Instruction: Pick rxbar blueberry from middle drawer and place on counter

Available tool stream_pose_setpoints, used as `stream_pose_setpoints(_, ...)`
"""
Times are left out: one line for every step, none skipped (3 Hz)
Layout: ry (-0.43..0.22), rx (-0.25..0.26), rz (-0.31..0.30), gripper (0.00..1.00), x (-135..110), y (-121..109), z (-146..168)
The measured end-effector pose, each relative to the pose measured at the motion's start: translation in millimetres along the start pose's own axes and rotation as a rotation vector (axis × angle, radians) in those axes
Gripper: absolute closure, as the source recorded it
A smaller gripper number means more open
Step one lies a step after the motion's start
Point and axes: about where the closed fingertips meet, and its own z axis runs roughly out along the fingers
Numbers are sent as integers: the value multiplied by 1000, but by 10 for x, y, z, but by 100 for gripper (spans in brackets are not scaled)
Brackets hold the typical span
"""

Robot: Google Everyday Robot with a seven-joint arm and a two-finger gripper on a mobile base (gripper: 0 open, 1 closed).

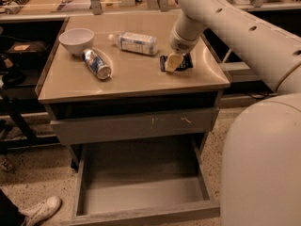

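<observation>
Here, the dark snack bar [187, 63] lies flat on the tan counter [141, 76], near its right edge, its wrapper lettering too small to read. The gripper [173, 61] sits on it; whether it grips cannot be told. Below, the grey drawer [141, 192] stands open.

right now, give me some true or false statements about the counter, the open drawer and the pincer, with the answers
1. The pincer is down at the dark-wrapped flat snack bar on the tan counter top. True.
2. That bar lies in the wide grey drawer pulled open below. False: it lies on the counter top near the right edge, not in the drawer.
3. The white round bowl sits near the counter top's back left corner. True.
4. The blue-silver can stands upright. False: it lies on its side beside the bowl.
5. The clear plastic bottle touches the bowl. False: it lies apart from it, nearer the middle.
</observation>
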Motion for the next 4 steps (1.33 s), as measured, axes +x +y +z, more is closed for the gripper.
stream_pose_setpoints(0, 0, 0, 12, 0, 0, 0)
stream_pose_setpoints(0, 0, 0, 0, 0, 1, 2)
stream_pose_setpoints(0, 0, 0, 0, -1, 1, 2)
stream_pose_setpoints(11, 14, -25, 0, -77, -22, -102)
